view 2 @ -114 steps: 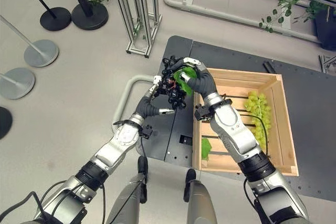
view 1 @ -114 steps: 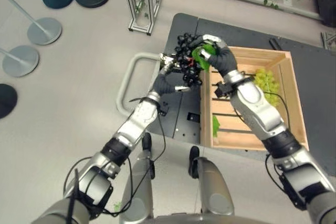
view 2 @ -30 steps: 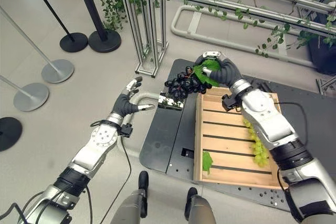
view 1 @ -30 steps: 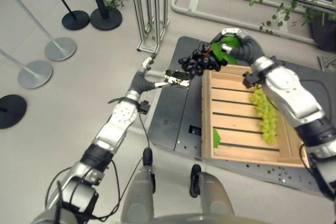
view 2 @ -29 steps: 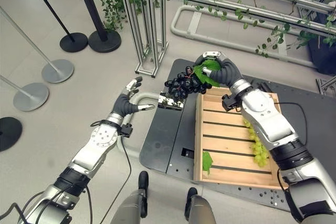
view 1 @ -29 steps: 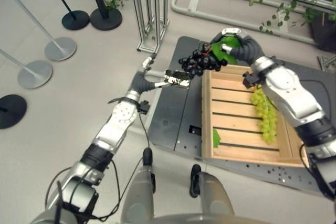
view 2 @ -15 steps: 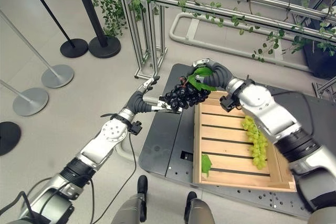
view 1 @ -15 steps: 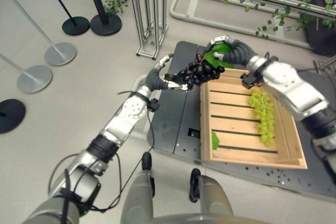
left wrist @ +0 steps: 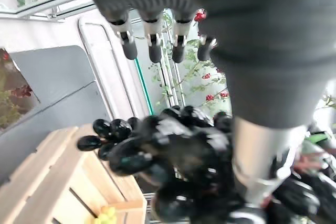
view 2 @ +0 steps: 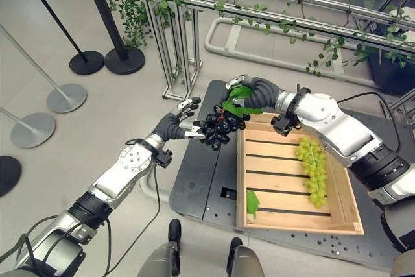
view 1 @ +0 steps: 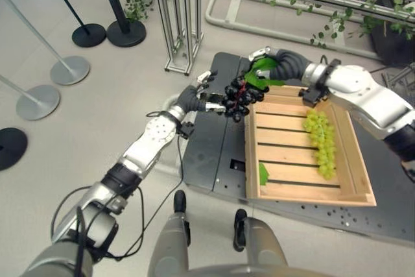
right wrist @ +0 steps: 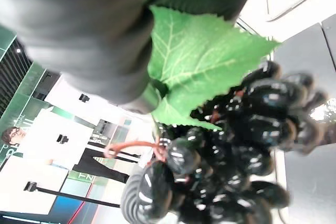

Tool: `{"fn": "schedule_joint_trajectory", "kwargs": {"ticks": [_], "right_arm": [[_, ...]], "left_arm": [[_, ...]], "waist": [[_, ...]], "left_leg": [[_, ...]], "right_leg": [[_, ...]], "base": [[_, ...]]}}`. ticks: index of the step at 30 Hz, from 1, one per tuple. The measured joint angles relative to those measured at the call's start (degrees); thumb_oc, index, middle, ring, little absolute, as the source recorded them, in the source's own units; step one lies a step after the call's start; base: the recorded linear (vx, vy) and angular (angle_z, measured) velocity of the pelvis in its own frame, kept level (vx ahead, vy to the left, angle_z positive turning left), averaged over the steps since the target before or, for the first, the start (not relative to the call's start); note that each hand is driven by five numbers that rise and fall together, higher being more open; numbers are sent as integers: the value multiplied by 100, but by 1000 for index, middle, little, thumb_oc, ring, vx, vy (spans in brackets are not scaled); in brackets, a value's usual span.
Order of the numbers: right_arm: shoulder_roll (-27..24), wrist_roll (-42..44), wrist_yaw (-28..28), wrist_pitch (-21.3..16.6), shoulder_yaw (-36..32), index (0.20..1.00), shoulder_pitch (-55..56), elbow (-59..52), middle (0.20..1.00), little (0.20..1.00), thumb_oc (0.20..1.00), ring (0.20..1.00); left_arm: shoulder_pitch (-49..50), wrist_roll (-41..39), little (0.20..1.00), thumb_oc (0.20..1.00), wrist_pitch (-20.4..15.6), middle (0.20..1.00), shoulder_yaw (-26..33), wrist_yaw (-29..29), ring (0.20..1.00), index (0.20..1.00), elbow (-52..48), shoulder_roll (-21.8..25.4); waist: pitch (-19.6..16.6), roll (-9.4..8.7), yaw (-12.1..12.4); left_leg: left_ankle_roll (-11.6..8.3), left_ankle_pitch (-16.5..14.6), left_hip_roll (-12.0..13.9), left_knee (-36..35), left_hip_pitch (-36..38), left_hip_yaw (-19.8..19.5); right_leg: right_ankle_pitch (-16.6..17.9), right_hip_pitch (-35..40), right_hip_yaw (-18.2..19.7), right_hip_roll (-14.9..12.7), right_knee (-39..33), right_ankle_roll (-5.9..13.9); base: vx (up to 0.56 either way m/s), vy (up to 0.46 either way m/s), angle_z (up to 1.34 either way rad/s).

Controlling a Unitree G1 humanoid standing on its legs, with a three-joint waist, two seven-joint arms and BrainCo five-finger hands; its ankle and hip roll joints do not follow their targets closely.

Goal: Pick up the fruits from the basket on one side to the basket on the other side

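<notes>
A bunch of black grapes [view 1: 238,93] with a green leaf [right wrist: 199,66] hangs in the air just left of the wooden crate [view 1: 249,154]. My right hand [view 1: 280,65] is shut on its top by the leaf. My left hand [view 2: 172,125] reaches in from the left, its straight fingers [left wrist: 152,45] spread to the left of the black grapes [left wrist: 173,150] and the thumb against the underside. A bunch of green grapes [view 2: 311,170] lies inside the crate along its right side. A loose green leaf [view 1: 262,173] lies near the crate's front left corner.
The crate stands on a dark grey platform [view 1: 207,154] on the floor. A metal frame with vines [view 1: 178,24] rises beyond my left hand. Stanchion bases [view 1: 68,69] stand on the floor at far left.
My left hand has risen beside the black grapes and now touches them. The right hand has lifted the bunch a little. The camera has shifted.
</notes>
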Motion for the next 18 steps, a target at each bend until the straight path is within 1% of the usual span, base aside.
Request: {"fn": "schedule_joint_trajectory", "kwargs": {"ticks": [4,8,9,11,13,14,15,18], "right_arm": [[0,1,31,1,0,200,0,0,200,200,200,200],[-17,72,225,16,57,200,-20,-156,200,200,200,200],[-43,120,336,18,138,200,-35,-238,200,200,200,200],[-45,132,429,41,306,200,-85,-246,200,200,200,200],[-50,133,478,83,523,200,-211,-242,200,200,200,200],[-58,284,545,122,637,200,-275,-245,200,200,200,200],[-58,354,591,129,714,200,-322,-249,200,200,200,200],[-58,355,609,134,722,200,-341,-260,200,200,200,200]], "left_arm": [[-108,0,1000,1000,0,1000,-1,-12,1000,1000,1,3],[-181,0,1000,1000,-5,1000,-33,-81,1000,1000,0,51],[-260,1,1000,1000,-16,1000,-171,-134,1000,1000,0,120],[-300,1,1000,1000,-21,1000,-266,-210,1000,1000,1,132],[-388,2,1000,1000,-26,1000,-460,-284,1000,1000,4,239],[-559,3,1000,1000,-26,1000,-718,-392,1000,1000,4,380],[-661,3,1000,1000,-28,1000,-829,-455,1000,1000,4,442],[-723,4,1000,1000,-31,1000,-858,-530,1000,1000,4,461]], "waist": [[-1,1,1],[-74,47,0],[-106,55,2],[-165,53,4],[-191,57,-6],[-191,56,-1],[-192,57,-3],[-194,54,-2]], "left_leg": [[-10,-9,0,-5,49,0],[14,-36,-1,-11,50,0],[11,-39,0,-14,50,-3],[4,-44,0,-18,49,-2],[-17,-36,0,-16,50,0],[-20,-33,2,-15,49,0],[-20,-33,-1,-15,49,1],[-19,-33,0,-14,49,1]], "right_leg": [[-8,50,1,-3,0,-3],[-27,50,0,-5,3,-3],[-36,47,-2,-4,7,-5],[-46,45,-2,-3,7,-6],[-50,45,-2,-3,6,-7],[-51,44,-3,1,7,-8],[-52,44,-2,-3,7,-7],[-53,44,-2,-2,4,-6]], "base": [[0,0,0],[0,0,0],[0,0,0],[0,0,0],[0,0,0],[0,0,0],[0,0,0],[0,0,0]]}}
